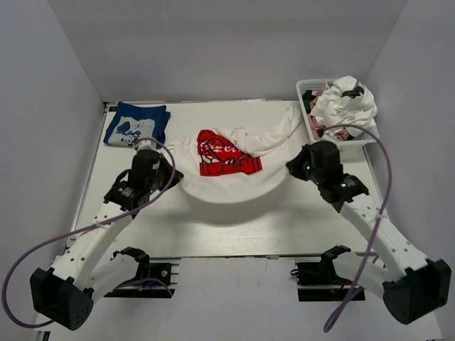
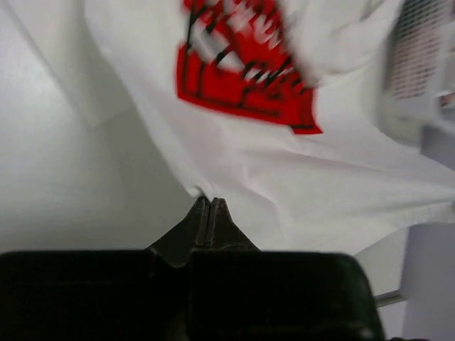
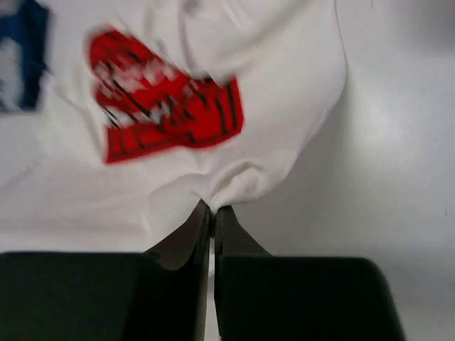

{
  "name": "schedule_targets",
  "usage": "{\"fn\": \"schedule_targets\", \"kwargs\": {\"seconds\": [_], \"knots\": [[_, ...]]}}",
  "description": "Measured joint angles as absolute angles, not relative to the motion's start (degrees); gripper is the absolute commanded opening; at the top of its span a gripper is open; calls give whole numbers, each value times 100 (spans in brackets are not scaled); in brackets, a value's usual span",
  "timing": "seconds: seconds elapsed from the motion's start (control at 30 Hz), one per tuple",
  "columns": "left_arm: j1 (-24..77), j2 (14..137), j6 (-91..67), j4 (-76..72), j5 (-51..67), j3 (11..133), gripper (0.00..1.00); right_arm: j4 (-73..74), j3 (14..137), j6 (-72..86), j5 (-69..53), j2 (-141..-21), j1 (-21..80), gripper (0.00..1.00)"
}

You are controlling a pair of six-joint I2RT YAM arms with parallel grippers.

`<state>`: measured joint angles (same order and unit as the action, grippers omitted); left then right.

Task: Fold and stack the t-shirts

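The large white tee point(image 1: 227, 190) is held up over mid-table, its near edge pinched at both ends. The left gripper point(image 2: 210, 204) and right gripper point(image 3: 213, 209) each have their fingers pressed together on the cloth, likely to stretch it flat for an even fold. The blue tee point(image 1: 135, 122) sits far left, seemingly starting the stack, and the other tees point(image 1: 346, 105) wait in the basket point(image 1: 304, 87) far right.
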<state>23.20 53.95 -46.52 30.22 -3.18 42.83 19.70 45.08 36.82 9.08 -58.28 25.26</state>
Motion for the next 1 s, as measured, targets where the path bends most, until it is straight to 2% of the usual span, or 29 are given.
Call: {"fn": "schedule_targets", "kwargs": {"seconds": [0.3,0.5,0.7,0.87,1.0], "knots": [[2338,5413,-4154,3079,-775,7481,0,1988,7220,2985,1496,-5043,2526,0],[2333,5457,-3682,3492,-773,9437,0,2565,9555,2344,1400,-5273,2526,0],[2331,5621,-3319,4082,-217,11644,0,3168,11638,1918,956,-5511,2526,0],[2333,5502,-3197,4263,379,12726,0,3308,12289,1826,366,-5207,2526,0],[2307,5374,-3159,4320,607,12884,0,3304,12254,1767,58,-4934,2526,0]]}}
